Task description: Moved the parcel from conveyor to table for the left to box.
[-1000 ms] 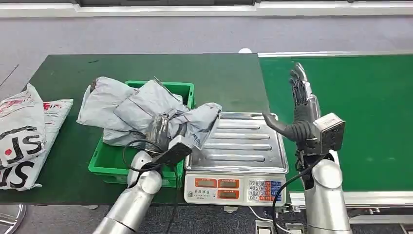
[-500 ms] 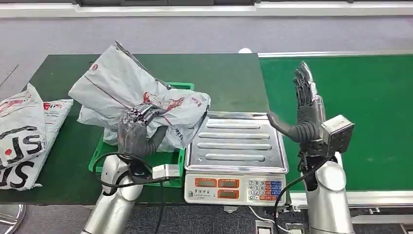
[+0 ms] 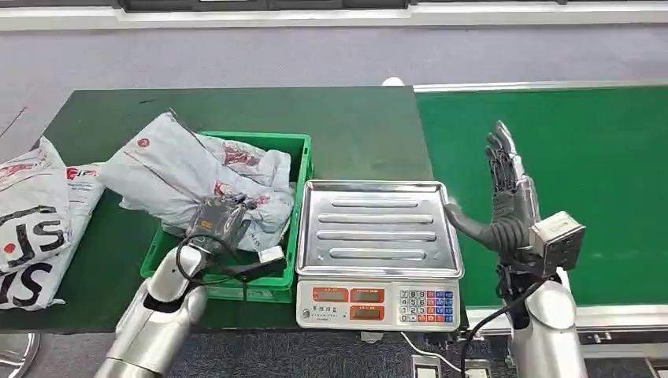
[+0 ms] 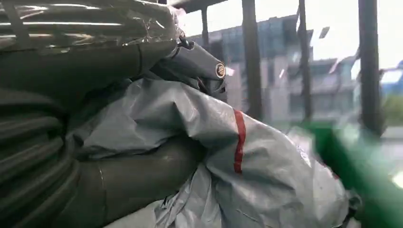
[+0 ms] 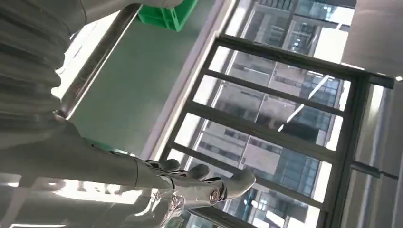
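- Step: boxing. Left hand grips parcel, lying across green crate, part over the rim onto the table.
- Parcel long axis runs across the table, one end toward the scale, other out left.
- Right hand upright beside the scale, fingers spread, holding nothing.
- Next, prob.: let go, lift clear w/o dragging it.

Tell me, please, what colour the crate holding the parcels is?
Green crate, clearest in the head view.
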